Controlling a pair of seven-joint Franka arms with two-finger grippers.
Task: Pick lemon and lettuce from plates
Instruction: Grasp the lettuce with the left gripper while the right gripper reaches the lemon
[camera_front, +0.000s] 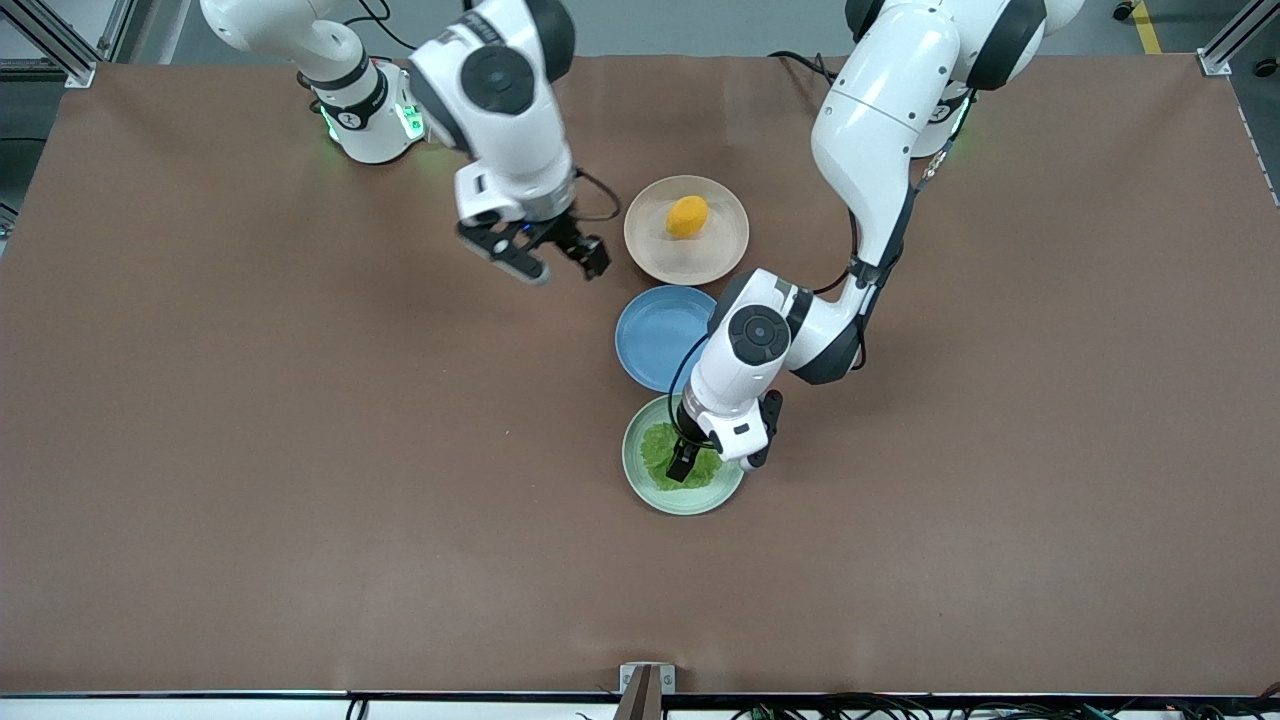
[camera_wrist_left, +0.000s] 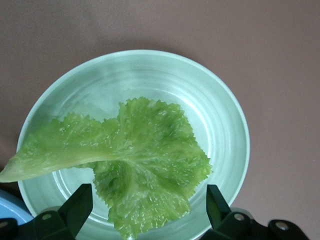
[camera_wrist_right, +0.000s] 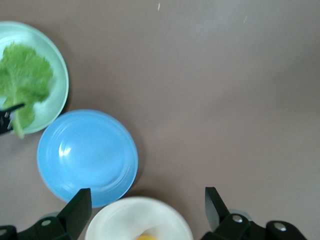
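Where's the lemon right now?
The small oval yellow-orange lemon lies on the pale beige-pink round plate, farther from the front camera than the blue plate.

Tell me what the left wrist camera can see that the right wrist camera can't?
Only the left wrist view shows the lettuce up close, its crinkled leaf lying on the mint green plate and its pale stem tip sticking out past the rim, with the open left gripper straddling the leaf.

Only the right wrist view shows the whole blue plate, the beige plate with a sliver of the lemon, and the open right gripper over bare table.

Both show the lettuce, the mint green plate and the brown table.
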